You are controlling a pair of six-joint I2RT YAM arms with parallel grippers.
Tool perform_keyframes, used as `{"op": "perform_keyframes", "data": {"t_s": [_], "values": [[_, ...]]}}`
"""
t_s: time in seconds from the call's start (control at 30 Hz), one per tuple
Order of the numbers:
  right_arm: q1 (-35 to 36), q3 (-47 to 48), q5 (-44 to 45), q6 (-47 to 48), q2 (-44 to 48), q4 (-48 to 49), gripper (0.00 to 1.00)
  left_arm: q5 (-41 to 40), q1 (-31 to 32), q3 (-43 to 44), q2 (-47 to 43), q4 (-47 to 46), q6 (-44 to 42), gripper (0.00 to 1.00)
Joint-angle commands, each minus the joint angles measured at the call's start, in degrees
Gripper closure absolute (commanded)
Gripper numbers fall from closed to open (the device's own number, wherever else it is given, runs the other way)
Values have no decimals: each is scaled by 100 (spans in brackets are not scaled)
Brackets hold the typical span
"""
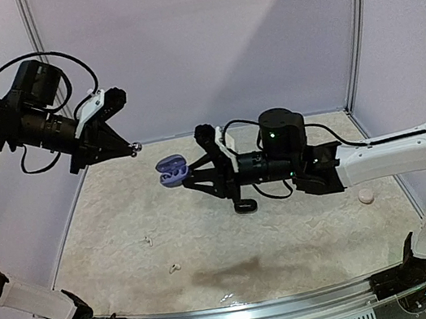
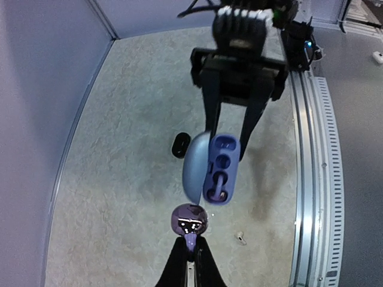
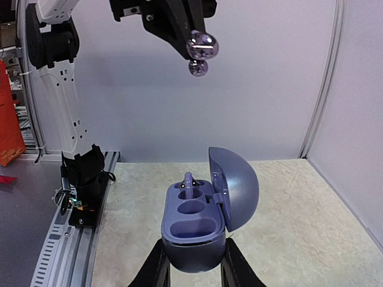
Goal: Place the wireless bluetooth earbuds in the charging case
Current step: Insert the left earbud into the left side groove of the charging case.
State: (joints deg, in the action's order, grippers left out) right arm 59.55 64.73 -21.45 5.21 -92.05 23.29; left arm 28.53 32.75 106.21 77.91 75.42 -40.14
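Note:
My right gripper is shut on a purple-blue charging case and holds it in the air with its lid open. One purple earbud sits in the far slot; the near slot looks empty. My left gripper is shut on the stem of a second purple earbud, raised up and to the left of the case in the top view. In the left wrist view the earbud hangs just short of the case.
A small black piece lies on the beige table under the right arm. Two tiny white earbud-like pieces lie at front left. A pinkish round object lies at right. Enclosure walls stand around.

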Motion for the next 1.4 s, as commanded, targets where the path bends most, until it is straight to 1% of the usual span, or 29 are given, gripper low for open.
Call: {"op": "perform_keyframes", "data": {"t_s": [0.0, 0.13, 0.27, 0.43, 0.57, 0.83, 1.13, 1.37], "values": [[-31, 580, -652, -17, -396, 228, 100, -15, 593, 454, 122, 1153, 183, 100], [-13, 636, -795, 30, -501, 374, 100, -181, 994, 470, 277, 1335, 272, 100], [48, 731, -737, 368, -517, 27, 100, -414, 1260, 572, 510, 1516, 394, 100], [90, 861, -755, 577, -547, -127, 100, -590, 1533, 526, 607, 1511, 417, 100], [94, 867, -732, 626, -560, -158, 100, -748, 1550, 559, 614, 1511, 428, 100], [96, 879, -639, 673, -560, -159, 100, -994, 1550, 251, 441, 1521, 444, 100], [96, 936, -624, 691, -579, -161, 100, -918, 1550, 101, 398, 1520, 496, 100], [96, 967, -650, 761, -568, -198, 100, -904, 1550, 170, 523, 1515, 456, 100]]}}
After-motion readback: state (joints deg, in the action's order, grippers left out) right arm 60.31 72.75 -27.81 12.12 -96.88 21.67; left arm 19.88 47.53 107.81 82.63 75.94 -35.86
